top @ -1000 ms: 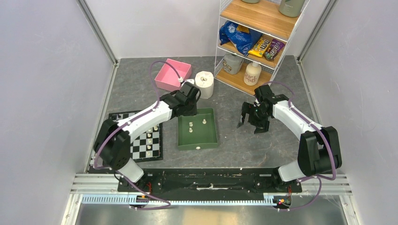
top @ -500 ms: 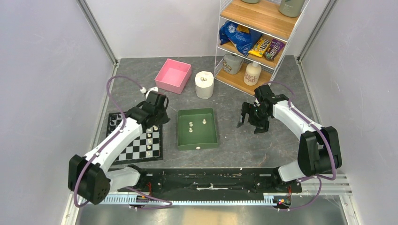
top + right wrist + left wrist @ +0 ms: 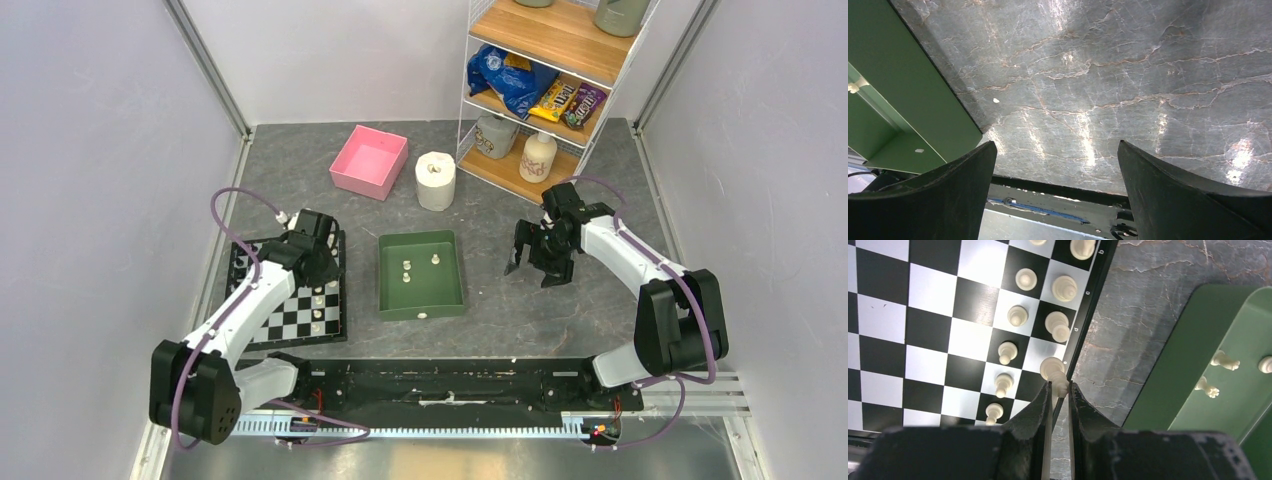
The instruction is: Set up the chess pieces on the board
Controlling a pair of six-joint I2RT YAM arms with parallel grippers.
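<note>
My left gripper is clenched on one chess piece, pinched high between the fingertips so that its rounded base leans out ahead of them. In the overhead view that gripper hangs over the far right part of the board, which lies on the 9 o'clock side of the worktop. From the wrist camera the held piece sits over the board's edge, about where the last white square meets the dark border. Standing pieces fill two neighbouring lines of squares along that edge, and the outer line stops just at 12 o'clock of the one I carry.

I judge this to be the placing step for an outer-line piece, with the task well along. A few more pieces lie in the green tray, at 3 o'clock of the board.

The next move calls for a small shift toward 9 o'clock in the wrist view, so the base comes over the square and not the border. Then I bring the piece upright, lower it until it bears, and open only slightly, since the neighbours stand close.

My right gripper is released, jaws spread wide and empty, hovering over bare worktop at 3 o'clock of the tray.
</note>
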